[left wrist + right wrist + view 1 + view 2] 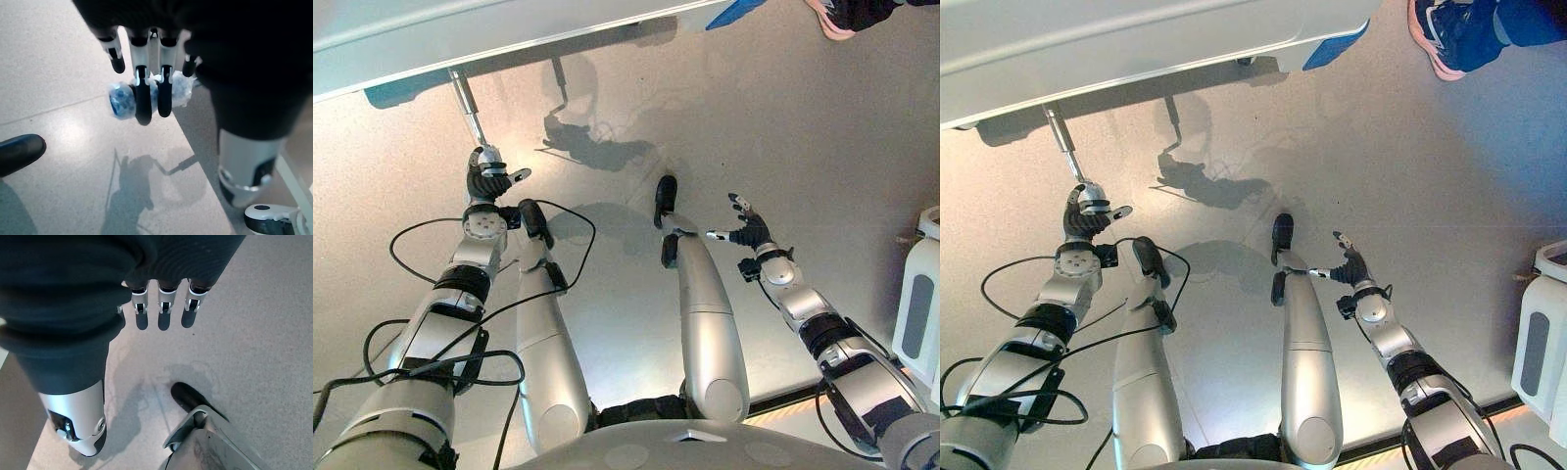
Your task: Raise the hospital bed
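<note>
The hospital bed's pale foot end runs along the top of the eye views. A metal crank rod slants down from under it towards me. My left hand is at the rod's lower end, fingers curled over the crank handle, which is wrapped in blue and white. My right hand hangs over the bare floor to the right, apart from the bed, with its fingers straight and nothing in it.
The crank's shadow lies on the floor, right of the crank. A person's shoe stands at the top right. A white container sits at the right edge. A bed caster is near my left hand.
</note>
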`<state>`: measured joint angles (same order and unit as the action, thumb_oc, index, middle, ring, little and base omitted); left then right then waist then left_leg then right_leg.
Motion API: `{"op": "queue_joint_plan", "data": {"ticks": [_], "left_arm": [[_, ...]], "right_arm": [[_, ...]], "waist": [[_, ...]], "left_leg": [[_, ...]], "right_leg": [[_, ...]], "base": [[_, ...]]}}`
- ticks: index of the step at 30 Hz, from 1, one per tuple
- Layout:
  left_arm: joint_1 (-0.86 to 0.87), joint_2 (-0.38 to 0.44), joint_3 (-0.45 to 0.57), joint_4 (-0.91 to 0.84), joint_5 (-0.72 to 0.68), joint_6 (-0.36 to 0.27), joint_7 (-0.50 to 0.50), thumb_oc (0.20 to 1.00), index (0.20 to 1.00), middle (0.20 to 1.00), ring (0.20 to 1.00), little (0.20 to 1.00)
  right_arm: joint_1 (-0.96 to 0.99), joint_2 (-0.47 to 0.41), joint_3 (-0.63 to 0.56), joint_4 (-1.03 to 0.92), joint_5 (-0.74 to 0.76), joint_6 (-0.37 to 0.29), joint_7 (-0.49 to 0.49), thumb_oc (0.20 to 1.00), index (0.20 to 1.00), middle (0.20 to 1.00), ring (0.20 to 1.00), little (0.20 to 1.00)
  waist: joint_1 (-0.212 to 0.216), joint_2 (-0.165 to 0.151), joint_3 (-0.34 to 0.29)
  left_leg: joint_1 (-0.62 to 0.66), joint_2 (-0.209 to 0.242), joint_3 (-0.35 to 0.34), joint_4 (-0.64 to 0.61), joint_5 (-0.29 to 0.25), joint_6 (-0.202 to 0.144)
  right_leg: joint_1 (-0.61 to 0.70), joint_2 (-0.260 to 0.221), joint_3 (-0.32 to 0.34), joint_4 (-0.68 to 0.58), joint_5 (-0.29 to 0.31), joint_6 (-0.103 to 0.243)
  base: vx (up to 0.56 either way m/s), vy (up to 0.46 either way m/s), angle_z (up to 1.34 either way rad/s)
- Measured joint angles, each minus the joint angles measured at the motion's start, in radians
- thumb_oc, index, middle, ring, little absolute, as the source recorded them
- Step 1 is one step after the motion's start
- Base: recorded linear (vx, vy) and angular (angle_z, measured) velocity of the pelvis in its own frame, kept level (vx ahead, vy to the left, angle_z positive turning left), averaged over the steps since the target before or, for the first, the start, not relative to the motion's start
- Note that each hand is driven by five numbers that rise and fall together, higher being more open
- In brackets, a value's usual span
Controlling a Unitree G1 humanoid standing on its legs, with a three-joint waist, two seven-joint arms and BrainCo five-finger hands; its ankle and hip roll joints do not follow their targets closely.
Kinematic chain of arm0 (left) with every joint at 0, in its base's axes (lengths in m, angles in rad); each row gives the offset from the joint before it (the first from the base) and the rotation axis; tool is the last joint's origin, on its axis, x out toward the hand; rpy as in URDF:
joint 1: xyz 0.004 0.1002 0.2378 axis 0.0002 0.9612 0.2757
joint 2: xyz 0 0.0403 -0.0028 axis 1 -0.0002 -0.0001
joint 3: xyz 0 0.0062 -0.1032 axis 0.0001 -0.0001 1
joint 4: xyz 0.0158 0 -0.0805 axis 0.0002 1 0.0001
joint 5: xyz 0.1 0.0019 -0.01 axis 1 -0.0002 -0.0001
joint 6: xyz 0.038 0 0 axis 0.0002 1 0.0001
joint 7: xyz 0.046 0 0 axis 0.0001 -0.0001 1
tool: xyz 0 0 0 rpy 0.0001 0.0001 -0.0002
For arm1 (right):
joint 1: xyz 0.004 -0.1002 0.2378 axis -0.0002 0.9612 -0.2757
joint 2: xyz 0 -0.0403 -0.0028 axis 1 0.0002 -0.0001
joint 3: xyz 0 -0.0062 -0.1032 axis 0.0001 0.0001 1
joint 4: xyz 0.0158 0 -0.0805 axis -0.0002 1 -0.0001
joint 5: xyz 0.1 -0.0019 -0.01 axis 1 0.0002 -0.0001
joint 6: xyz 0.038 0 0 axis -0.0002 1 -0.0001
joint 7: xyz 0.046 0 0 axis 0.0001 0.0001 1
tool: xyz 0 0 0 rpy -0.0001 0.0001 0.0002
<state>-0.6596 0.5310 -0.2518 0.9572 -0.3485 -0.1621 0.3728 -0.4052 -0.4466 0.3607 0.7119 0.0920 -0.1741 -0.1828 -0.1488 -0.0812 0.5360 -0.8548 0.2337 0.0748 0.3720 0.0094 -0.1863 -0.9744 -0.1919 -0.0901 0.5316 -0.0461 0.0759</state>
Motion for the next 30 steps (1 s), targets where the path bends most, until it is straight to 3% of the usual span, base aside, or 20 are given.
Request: {"op": "queue_joint_plan", "data": {"ticks": [9, 10, 16, 30], "left_arm": [[0.26, -0.008, 0.068, -0.308, -0.062, -0.039, -0.038, 1.0, 1.0, 1.0, 1.0, 1.0], [0.275, -0.009, 0.078, -0.293, -0.07, -0.034, -0.041, 1.0, 1.0, 1.0, 1.0, 1.0], [0.336, -0.007, 0.117, -0.299, -0.078, -0.027, -0.047, 1.0, 1.0, 1.0, 1.0, 1.0], [0.282, -0.003, 0.125, -0.222, -0.076, -0.021, -0.047, 1.0, 1.0, 1.0, 1.0, 1.0]], "right_arm": [[0.052, -0.001, -0.048, -0.043, -0.001, 0.0, 0.003, 1.0, 1.0, 1.0, 1.0, 1.0], [0.052, -0.001, -0.051, -0.043, -0.001, 0.0, 0.004, 1.0, 1.0, 1.0, 1.0, 1.0], [0.06, -0.002, -0.076, -0.054, -0.002, 0.001, 0.004, 1.0, 1.0, 1.0, 1.0, 1.0], [0.06, -0.002, -0.076, -0.048, -0.003, 0.001, 0.005, 1.0, 1.0, 1.0, 1.0, 1.0]], "waist": [[0.03, 0.001, 0.0], [0.049, 0.003, 0.001], [0.062, 0.003, 0.001], [0.062, 0.003, 0.001]], "left_leg": [[0.005, -0.004, 0.004, -0.01, 0.0, 0.0], [0.004, -0.006, 0.004, -0.01, 0.002, -0.003], [0.003, -0.013, 0.003, -0.016, 0.009, -0.002], [0.005, -0.021, 0.004, -0.031, 0.02, 0.0]], "right_leg": [[-0.008, -0.002, 0.004, 0.001, 0.0, 0.0], [-0.008, -0.005, 0.005, 0.002, 0.0, 0.0], [-0.011, -0.009, 0.013, 0.001, 0.002, 0.004], [-0.017, -0.017, 0.014, 0.001, 0.005, 0.005]], "base": [[0.0, 0.0, 0.0], [0.0, 0.0, 0.0], [0.0, 0.004, 0.01], [0.0, 0.001, 0.01]]}}
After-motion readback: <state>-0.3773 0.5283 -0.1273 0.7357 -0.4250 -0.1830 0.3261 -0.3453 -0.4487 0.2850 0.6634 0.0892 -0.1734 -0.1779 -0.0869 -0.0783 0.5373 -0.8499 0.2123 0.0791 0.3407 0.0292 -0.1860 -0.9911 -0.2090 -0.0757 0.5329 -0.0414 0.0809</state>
